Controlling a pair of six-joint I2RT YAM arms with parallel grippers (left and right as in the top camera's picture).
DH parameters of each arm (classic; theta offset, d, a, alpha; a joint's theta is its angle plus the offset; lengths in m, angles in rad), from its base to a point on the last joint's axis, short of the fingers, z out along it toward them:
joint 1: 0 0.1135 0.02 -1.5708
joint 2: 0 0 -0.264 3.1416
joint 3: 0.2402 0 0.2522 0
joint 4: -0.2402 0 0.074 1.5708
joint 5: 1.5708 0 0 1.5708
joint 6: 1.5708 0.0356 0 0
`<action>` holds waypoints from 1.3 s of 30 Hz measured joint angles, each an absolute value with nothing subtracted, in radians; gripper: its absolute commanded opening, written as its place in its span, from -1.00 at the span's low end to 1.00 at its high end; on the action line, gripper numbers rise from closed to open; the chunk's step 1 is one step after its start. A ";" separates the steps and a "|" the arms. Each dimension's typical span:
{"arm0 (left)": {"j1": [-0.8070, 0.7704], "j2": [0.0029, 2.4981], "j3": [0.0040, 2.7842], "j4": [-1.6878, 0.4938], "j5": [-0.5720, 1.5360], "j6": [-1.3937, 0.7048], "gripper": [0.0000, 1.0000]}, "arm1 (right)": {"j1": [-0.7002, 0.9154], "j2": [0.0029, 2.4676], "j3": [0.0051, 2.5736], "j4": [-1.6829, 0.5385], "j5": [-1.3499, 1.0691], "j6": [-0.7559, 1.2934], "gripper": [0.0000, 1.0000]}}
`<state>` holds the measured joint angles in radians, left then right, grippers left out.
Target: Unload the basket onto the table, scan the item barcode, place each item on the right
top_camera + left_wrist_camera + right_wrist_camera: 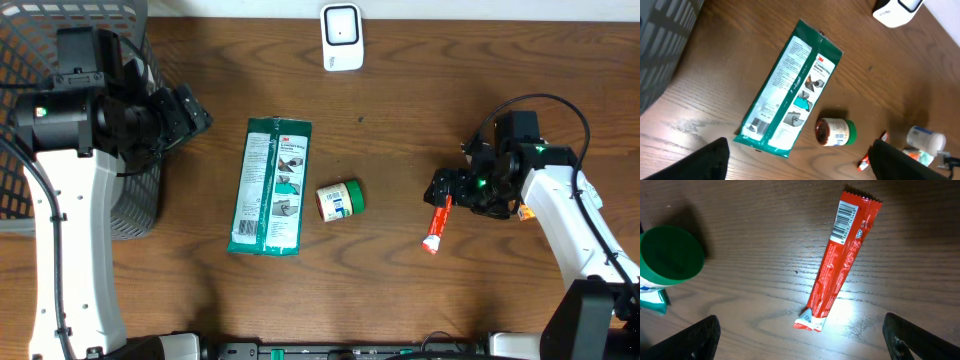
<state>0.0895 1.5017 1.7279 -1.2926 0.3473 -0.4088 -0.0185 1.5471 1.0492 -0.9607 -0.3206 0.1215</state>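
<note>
Right end effector (pixel 802 339) hangs wide open, empty, over the slim red foil stick (pixel 840 265); a pinch could skid off its flat surface or cover its barcode (pixel 848 222).

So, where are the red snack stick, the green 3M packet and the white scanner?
red snack stick (pixel 836 264), right wrist view, middle of the wrapper.
green 3M packet (pixel 270 187), overhead view, centre of its printed face.
white scanner (pixel 341 37), overhead view, middle of its front.
</note>
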 measured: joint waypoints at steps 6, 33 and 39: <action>0.065 1.502 1.728 -1.292 0.353 -0.411 0.35 | -0.019 1.547 1.049 -0.961 -0.321 0.121 0.99; -0.404 1.535 1.699 -1.220 0.125 -0.408 -0.85 | -0.019 1.547 1.049 -0.961 -0.321 0.121 0.99; -0.475 1.613 1.695 -1.211 0.090 -0.407 -0.84 | -0.019 1.547 1.047 -0.897 -0.307 0.118 0.99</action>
<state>-0.4751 1.6135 1.6951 -1.2106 0.0902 -0.4068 -0.0185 1.5471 1.0466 -0.8974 -0.3073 0.1177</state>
